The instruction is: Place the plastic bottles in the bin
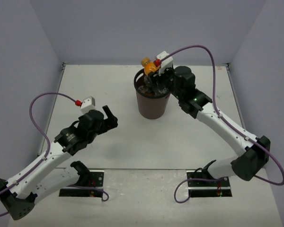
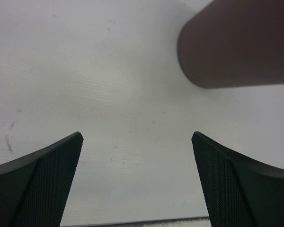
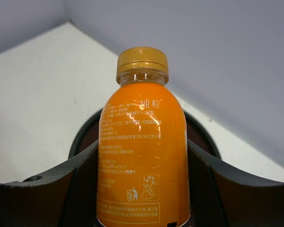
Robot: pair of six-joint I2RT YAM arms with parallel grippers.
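Note:
My right gripper (image 1: 157, 78) is partly open around a stubby orange bottle (image 3: 143, 151) with a yellow-orange cap and holds it above the bin (image 1: 152, 105), a round dark brown bucket with a black rim. In the top view the bottle (image 1: 148, 65) sticks out over the bin's far rim. Behind the bottle the bin's rim (image 3: 83, 137) shows in the right wrist view. Something clear lies inside the bin; I cannot tell which bottles. My left gripper (image 1: 110, 116) is open and empty over bare table, left of the bin. The bin's side (image 2: 241, 47) shows at the upper right of the left wrist view.
White table (image 1: 85, 85) with light walls behind and at both sides. Purple cables loop from both arms. Two black base plates (image 1: 83, 182) sit at the near edge.

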